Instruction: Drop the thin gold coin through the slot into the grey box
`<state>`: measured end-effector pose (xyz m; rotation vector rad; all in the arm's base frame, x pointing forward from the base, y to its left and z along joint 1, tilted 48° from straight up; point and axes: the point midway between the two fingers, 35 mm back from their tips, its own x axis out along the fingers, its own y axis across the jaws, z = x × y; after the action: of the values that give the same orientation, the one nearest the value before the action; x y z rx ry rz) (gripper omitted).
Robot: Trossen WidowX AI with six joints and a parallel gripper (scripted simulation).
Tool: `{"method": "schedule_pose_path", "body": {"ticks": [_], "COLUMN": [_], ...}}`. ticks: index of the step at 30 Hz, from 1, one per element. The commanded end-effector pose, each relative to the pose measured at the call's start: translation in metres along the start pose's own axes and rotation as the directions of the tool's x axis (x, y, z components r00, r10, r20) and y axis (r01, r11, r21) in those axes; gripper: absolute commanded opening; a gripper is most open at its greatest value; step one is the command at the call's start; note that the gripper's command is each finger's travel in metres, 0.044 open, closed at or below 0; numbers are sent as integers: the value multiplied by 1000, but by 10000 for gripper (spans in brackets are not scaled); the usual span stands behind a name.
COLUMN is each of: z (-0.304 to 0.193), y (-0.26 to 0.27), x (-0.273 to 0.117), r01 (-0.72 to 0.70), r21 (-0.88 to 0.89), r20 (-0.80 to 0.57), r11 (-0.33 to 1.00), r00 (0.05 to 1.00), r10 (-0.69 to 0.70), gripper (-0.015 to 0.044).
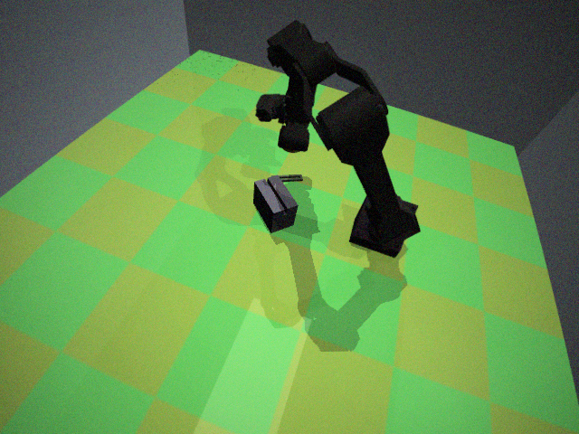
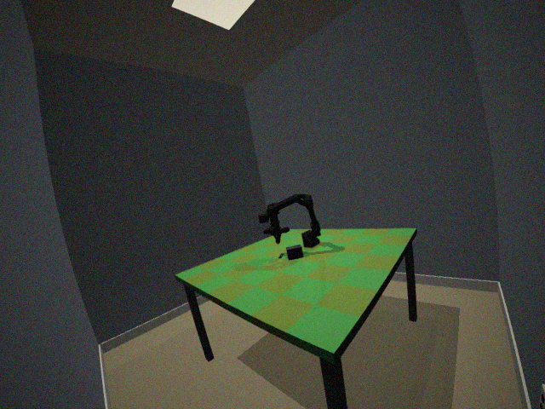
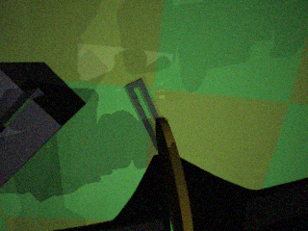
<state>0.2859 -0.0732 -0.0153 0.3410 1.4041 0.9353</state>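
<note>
My gripper (image 1: pixel 293 146) (image 2: pixel 278 240) (image 3: pixel 163 160) is shut on the gold coin (image 3: pixel 177 175), which stands edge-on between the fingers in the wrist view. The gripper hangs above the table, higher than the holder and the box. The holder (image 1: pixel 292 175) (image 2: pixel 281 256) (image 3: pixel 135 84) lies below with its slot empty; its near end is hidden behind the coin. The closed grey box (image 1: pixel 282 220) (image 2: pixel 295 252) (image 3: pixel 29 140) stands beside it, left of the coin in the wrist view. Its lid slot runs diagonally there, at an angle to the coin.
The arm's base (image 1: pixel 381 231) (image 2: pixel 310 239) stands on the green and olive checkered table (image 1: pixel 355 397) (image 2: pixel 317 308), not far from the box. Dark arm shadows fall around the box and holder. Grey walls stand behind the table.
</note>
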Motion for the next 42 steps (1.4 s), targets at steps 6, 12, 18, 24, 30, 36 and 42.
{"method": "schedule_pose_path", "body": {"ticks": [6, 12, 18, 24, 30, 36, 42], "z": [2, 3, 4, 5, 6, 7, 12], "y": [2, 4, 5, 6, 6, 13, 28], "x": [-1, -1, -1, -1, -1, -2, -3], "r01": [1, 1, 2, 2, 2, 2, 3], "r21": [310, 497, 663, 801, 831, 831, 831], "r20": [-2, -2, -2, -2, -2, -2, -3], "r11": [951, 868, 749, 598, 557, 556, 556], "r00": [1000, 1000, 1000, 1000, 1000, 1000, 1000], "r10": [0, 0, 0, 0, 0, 0, -1], "gripper": [0, 0, 0, 0, 0, 0, 0]}}
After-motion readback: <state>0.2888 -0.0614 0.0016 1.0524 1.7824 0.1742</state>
